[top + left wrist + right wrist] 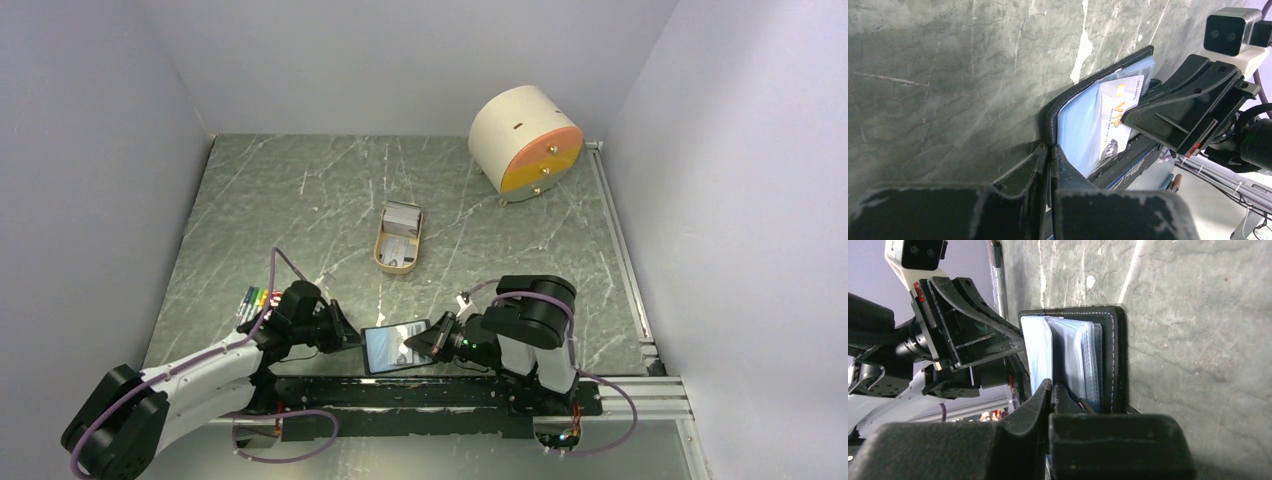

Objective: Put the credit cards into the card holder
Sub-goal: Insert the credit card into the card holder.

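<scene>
**Left arm**: white shell link, black joint housings, violet cable running along the outside.
**Right arm**: blocky black joints over a white link, the same violet cabling.
**Left hand**, **right hand**: matte black, each with two ribbed wedge fingers, edges scuffed grey.
**Wrist camera**: black twin-lens module on a white bracket.
**Red tab**: set at the finger mount.
**Base rail**: black.
</scene>
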